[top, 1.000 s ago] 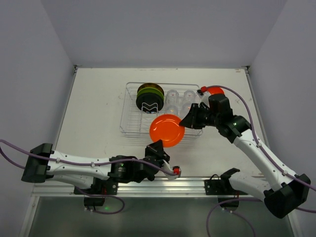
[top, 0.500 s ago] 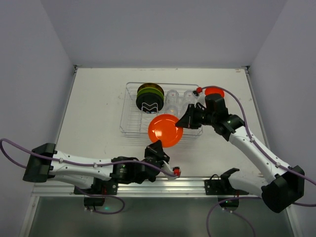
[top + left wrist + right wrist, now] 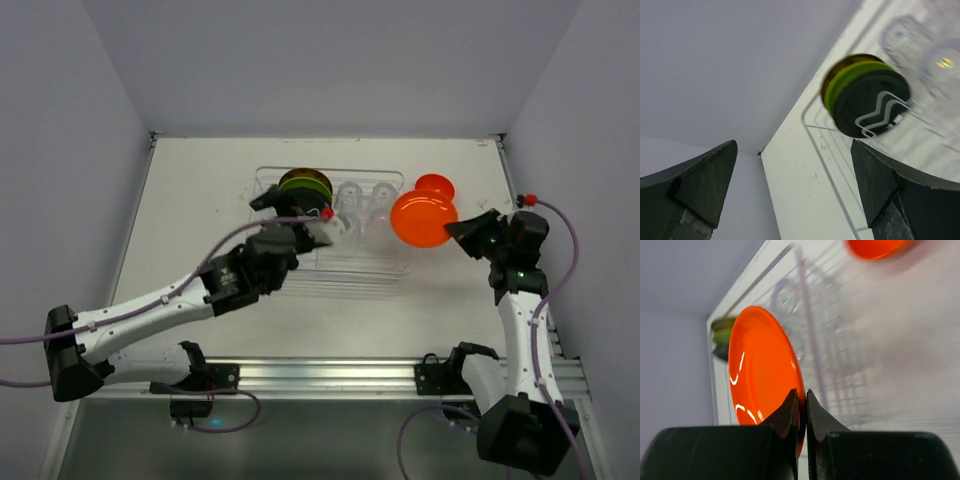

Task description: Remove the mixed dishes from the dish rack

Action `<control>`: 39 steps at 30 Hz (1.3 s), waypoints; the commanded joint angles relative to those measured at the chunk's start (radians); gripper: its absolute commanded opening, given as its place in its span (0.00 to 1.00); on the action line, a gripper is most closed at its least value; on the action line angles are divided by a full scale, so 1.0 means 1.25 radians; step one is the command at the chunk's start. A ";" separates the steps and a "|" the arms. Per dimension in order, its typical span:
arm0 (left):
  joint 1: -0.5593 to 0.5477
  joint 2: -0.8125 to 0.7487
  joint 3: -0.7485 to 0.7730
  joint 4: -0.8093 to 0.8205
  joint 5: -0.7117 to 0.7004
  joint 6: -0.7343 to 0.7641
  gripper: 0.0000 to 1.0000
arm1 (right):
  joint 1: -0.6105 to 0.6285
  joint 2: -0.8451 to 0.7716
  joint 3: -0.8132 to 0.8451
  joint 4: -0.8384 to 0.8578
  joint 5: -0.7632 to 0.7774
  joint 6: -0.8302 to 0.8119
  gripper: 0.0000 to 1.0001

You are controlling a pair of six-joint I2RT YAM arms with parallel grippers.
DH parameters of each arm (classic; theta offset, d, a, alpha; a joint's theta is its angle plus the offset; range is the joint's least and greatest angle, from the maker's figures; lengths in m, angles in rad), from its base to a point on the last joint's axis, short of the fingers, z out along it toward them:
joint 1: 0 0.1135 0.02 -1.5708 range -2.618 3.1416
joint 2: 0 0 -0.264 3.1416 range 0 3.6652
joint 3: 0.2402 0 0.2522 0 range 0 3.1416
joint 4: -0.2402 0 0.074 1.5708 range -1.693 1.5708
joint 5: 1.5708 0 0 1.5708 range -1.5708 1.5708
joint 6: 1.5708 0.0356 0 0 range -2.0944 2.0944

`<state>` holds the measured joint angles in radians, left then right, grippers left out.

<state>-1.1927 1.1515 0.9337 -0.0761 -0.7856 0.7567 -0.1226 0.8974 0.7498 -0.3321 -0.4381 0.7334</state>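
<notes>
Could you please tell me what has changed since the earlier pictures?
The right tool, shut on the orange plate, carried it right, off the dish rack toward the orange bowl. The left tool opened and swung up to the stacked plates. Stack, glasses and bowl stayed put.

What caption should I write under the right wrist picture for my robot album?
Right gripper pinches the orange plate by its rim, with the dish rack and orange bowl beyond.

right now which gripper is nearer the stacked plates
Left. The left gripper is open, right by the stacked plates; the right gripper grips the orange plate farther right.
</notes>
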 commanded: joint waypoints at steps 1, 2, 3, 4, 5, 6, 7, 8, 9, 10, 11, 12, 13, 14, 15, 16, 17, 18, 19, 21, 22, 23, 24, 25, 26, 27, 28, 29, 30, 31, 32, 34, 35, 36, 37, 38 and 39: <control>0.196 -0.057 0.133 -0.018 0.033 -0.226 1.00 | -0.158 -0.048 -0.091 0.096 0.052 0.138 0.00; 0.230 -0.067 0.138 -0.018 0.048 -0.266 1.00 | -0.218 -0.050 -0.111 0.108 0.078 0.152 0.00; 0.268 -0.077 0.140 -0.014 0.058 -0.337 1.00 | -0.243 -0.049 -0.127 0.130 0.082 0.165 0.00; 0.341 -0.096 0.142 -0.018 0.086 -0.369 1.00 | -0.266 -0.049 -0.158 0.142 0.084 0.180 0.00; 0.376 -0.104 0.144 -0.021 0.099 -0.403 1.00 | -0.294 -0.052 -0.170 0.150 0.083 0.184 0.00; 0.409 -0.108 0.145 -0.029 0.108 -0.458 1.00 | -0.301 -0.055 -0.178 0.165 0.083 0.184 0.00; 0.466 -0.109 0.148 -0.041 0.113 -0.484 1.00 | -0.301 -0.069 -0.189 0.171 0.085 0.173 0.00; 0.494 -0.109 0.151 -0.052 0.129 -0.509 1.00 | -0.301 -0.075 -0.191 0.172 0.090 0.167 0.00; 0.521 -0.106 0.159 -0.062 0.168 -0.559 1.00 | -0.302 -0.082 -0.191 0.163 0.124 0.159 0.00; 0.572 -0.095 0.161 -0.078 0.197 -0.581 1.00 | -0.302 -0.096 -0.196 0.159 0.149 0.150 0.00; 0.593 -0.088 0.165 -0.083 0.231 -0.597 1.00 | -0.304 -0.101 -0.199 0.156 0.175 0.147 0.00; 0.612 -0.078 0.176 -0.090 0.252 -0.649 1.00 | -0.307 -0.101 -0.202 0.154 0.201 0.148 0.00; 0.631 -0.049 0.188 -0.116 0.280 -0.665 1.00 | -0.307 -0.095 -0.206 0.155 0.248 0.151 0.00; 0.636 -0.033 0.204 -0.133 0.290 -0.702 1.00 | -0.308 -0.062 -0.206 0.155 0.269 0.154 0.00; 0.638 -0.017 0.222 -0.152 0.291 -0.722 1.00 | -0.308 -0.036 -0.203 0.154 0.289 0.157 0.00; 0.638 0.010 0.257 -0.184 0.306 -0.734 1.00 | -0.311 -0.005 -0.184 0.142 0.304 0.158 0.00; 0.639 0.020 0.271 -0.197 0.309 -0.765 1.00 | -0.314 0.051 -0.174 0.133 0.305 0.159 0.00; 0.638 0.025 0.284 -0.205 0.316 -0.787 1.00 | -0.314 0.073 -0.168 0.125 0.303 0.165 0.00; 0.638 0.023 0.286 -0.209 0.320 -0.805 1.00 | -0.315 0.092 -0.169 0.132 0.300 0.184 0.00; 0.638 0.010 0.269 -0.186 0.381 -0.826 1.00 | -0.314 0.124 -0.186 0.189 0.293 0.199 0.00; 0.638 -0.002 0.255 -0.171 0.396 -0.830 1.00 | -0.314 0.132 -0.198 0.203 0.287 0.222 0.00; 0.638 -0.006 0.253 -0.172 0.405 -0.837 1.00 | -0.314 0.145 -0.199 0.212 0.282 0.227 0.00; 0.638 -0.009 0.257 -0.180 0.410 -0.851 1.00 | -0.314 0.170 -0.195 0.220 0.279 0.228 0.00; 0.638 -0.015 0.261 -0.206 0.414 -0.857 1.00 | -0.314 0.184 -0.189 0.229 0.273 0.226 0.00; 0.638 -0.020 0.267 -0.220 0.419 -0.867 1.00 | -0.314 0.195 -0.188 0.239 0.262 0.224 0.00; 0.638 -0.025 0.262 -0.232 0.430 -0.889 1.00 | -0.314 0.219 -0.187 0.248 0.245 0.224 0.00; 0.638 -0.042 0.253 -0.246 0.453 -0.905 1.00 | -0.314 0.229 -0.195 0.255 0.238 0.228 0.00; 0.638 -0.053 0.218 -0.245 0.466 -0.936 1.00 | -0.314 0.239 -0.203 0.261 0.230 0.229 0.01; 0.638 -0.065 0.196 -0.240 0.486 -0.952 1.00 | -0.314 0.250 -0.208 0.284 0.222 0.231 0.06; 0.638 -0.084 0.176 -0.228 0.490 -0.966 1.00 | -0.314 0.273 -0.211 0.286 0.218 0.223 0.08; 0.638 -0.092 0.146 -0.226 0.491 -0.982 1.00 | -0.314 0.285 -0.211 0.293 0.211 0.215 0.09; 0.638 -0.103 0.129 -0.229 0.489 -0.991 1.00 | -0.314 0.319 -0.212 0.307 0.190 0.195 0.13; 0.638 -0.104 0.126 -0.231 0.486 -0.998 1.00 | -0.313 0.326 -0.213 0.312 0.187 0.190 0.13; 0.638 -0.105 0.124 -0.236 0.492 -0.998 1.00 | -0.312 0.328 -0.217 0.320 0.188 0.177 0.15; 0.638 -0.105 0.127 -0.237 0.497 -0.998 1.00 | -0.306 0.319 -0.219 0.318 0.196 0.177 0.16; 0.638 -0.106 0.127 -0.239 0.507 -0.997 1.00 | -0.304 0.313 -0.224 0.325 0.198 0.175 0.18; 0.638 -0.111 0.126 -0.232 0.534 -0.996 1.00 | -0.302 0.310 -0.228 0.320 0.208 0.175 0.33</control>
<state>-0.4000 1.0286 1.0954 -0.3832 -0.1856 -0.4534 -0.5091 1.3018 0.4789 -0.0002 -0.1787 0.9829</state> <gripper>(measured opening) 0.996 0.241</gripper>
